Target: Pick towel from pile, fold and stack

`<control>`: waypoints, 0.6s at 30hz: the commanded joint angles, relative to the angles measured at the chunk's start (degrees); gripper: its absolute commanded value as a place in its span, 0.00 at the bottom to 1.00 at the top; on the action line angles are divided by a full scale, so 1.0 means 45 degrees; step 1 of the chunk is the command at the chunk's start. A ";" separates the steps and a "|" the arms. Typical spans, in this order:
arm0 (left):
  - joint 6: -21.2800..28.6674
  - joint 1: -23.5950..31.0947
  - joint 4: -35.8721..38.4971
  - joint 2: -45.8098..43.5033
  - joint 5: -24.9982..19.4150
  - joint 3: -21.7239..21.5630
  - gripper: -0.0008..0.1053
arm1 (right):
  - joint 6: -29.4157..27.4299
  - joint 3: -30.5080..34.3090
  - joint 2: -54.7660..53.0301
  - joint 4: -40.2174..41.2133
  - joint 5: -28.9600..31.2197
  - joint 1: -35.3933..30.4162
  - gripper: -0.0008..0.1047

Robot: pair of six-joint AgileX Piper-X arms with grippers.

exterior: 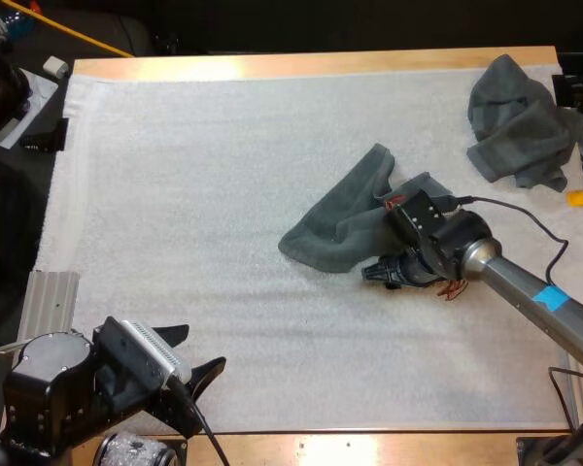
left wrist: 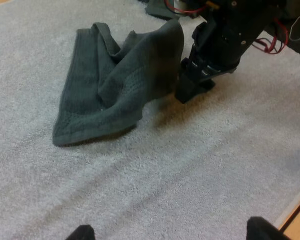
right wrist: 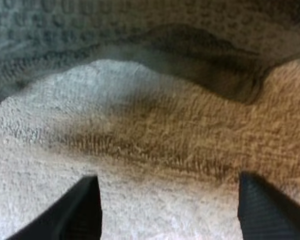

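Note:
A dark grey-green towel (exterior: pixel 338 229) lies crumpled on the white mat (exterior: pixel 194 175), a little right of the middle. My right gripper (exterior: pixel 377 273) is low at the towel's near right edge, open, its fingers (right wrist: pixel 77 210) spread over bare mat just short of the towel's raised hem (right wrist: pixel 90 30). A second crumpled towel (exterior: pixel 518 121) is bunched at the mat's far right corner. My left gripper (exterior: pixel 196 351) hovers open near the mat's front left. From its wrist, the towel (left wrist: pixel 110 95) lies ahead with the right gripper (left wrist: pixel 192 90) against its side.
A ribbed grey metal block (exterior: pixel 52 301) sits at the mat's left edge, close to my left arm. The wooden table edge (exterior: pixel 369 447) runs along the front. Open mat stretches across the left half and far side.

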 commanded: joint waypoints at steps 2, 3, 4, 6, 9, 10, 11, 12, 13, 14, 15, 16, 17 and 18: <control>-0.0081 -0.0076 0.0021 0.0053 0.0059 -0.0093 0.57 | 0.0071 0.0378 -0.0078 -0.0943 -0.0186 -0.0513 0.54; -0.0060 -0.0067 0.0029 0.0028 0.0062 -0.0086 0.57 | 0.0115 0.0397 -0.0021 -0.1077 -0.0159 -0.0638 0.54; -0.0071 -0.0065 0.0028 0.0028 0.0046 -0.0084 0.57 | 0.0132 0.0374 0.0010 -0.1161 -0.0074 -0.0768 0.54; -0.0083 -0.0047 0.0024 0.0018 0.0051 -0.0081 0.57 | 0.0182 0.0301 0.0176 -0.1269 0.0059 -0.1009 0.54; -0.0059 -0.0054 0.0076 0.0010 0.0056 -0.0062 0.57 | 0.0273 0.0201 0.0490 -0.1456 0.0275 -0.1292 0.54; -0.0051 -0.0061 0.0093 -0.0002 0.0045 -0.0060 0.57 | 0.0303 0.0190 0.0600 -0.1534 0.0339 -0.1367 0.54; -0.0070 -0.0042 0.0096 -0.0002 0.0052 -0.0064 0.57 | 0.0347 0.0183 0.0696 -0.1588 0.0366 -0.1421 0.54; -0.0079 -0.0041 0.0112 0.0012 0.0049 -0.0071 0.57 | 0.0380 0.0168 0.0818 -0.1677 0.0389 -0.1486 0.54; -0.0066 -0.0044 0.0119 0.0025 0.0055 -0.0055 0.57 | 0.0426 0.0165 0.0938 -0.1749 0.0404 -0.1526 0.54; -0.0064 -0.0050 0.0123 0.0033 0.0051 -0.0062 0.57 | 0.0484 0.0160 0.1060 -0.1837 0.0412 -0.1552 0.54; -0.0058 -0.0041 0.0118 0.0042 0.0056 -0.0059 0.57 | 0.0509 0.0146 0.1165 -0.1924 0.0412 -0.1599 0.53; -0.0065 -0.0037 0.0130 0.0042 0.0057 -0.0053 0.57 | 0.0559 0.0145 0.1256 -0.2003 0.0381 -0.1634 0.53; -0.0061 -0.0038 0.0144 0.0048 0.0049 -0.0051 0.57 | 0.0636 0.0153 0.1347 -0.2101 0.0361 -0.1635 0.53; -0.0062 -0.0038 0.0138 0.0061 0.0052 -0.0050 0.57 | 0.0676 0.0151 0.1444 -0.2186 0.0344 -0.1631 0.53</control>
